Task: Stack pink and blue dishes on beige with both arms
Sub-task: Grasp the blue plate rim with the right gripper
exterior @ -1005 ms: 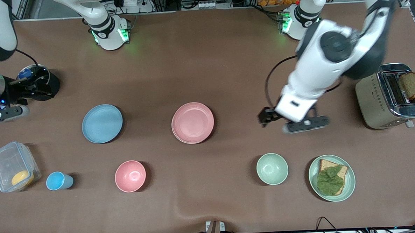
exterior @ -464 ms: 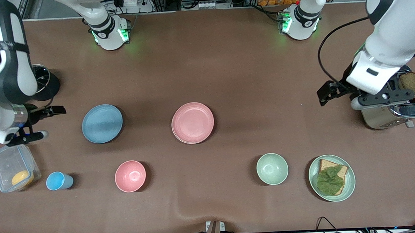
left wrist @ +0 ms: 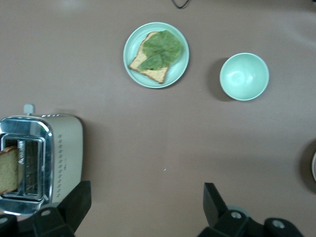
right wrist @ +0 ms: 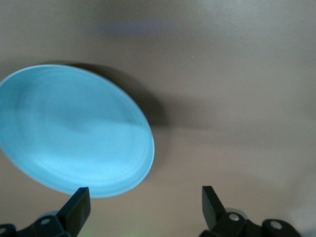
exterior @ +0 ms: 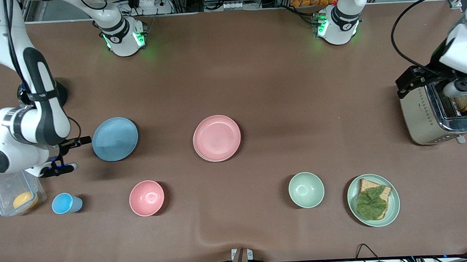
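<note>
The light blue plate lies flat toward the right arm's end of the table. At the table's middle lies the pink plate. A thin paler edge shows under its near rim, and I cannot tell whether that is the beige plate. My right gripper hangs open just beside the blue plate's edge, over bare table, holding nothing. My left gripper is open and empty, up over the toaster's side at the left arm's end.
A steel toaster holds a bread slice. Nearer the camera stand a green plate with bread and lettuce, a green bowl, a pink bowl, a blue cup and a clear box.
The right arm swung in from the table's end until its gripper reached the blue plate's edge. The left arm drew away from the middle to over the toaster. Both grippers stayed open.
</note>
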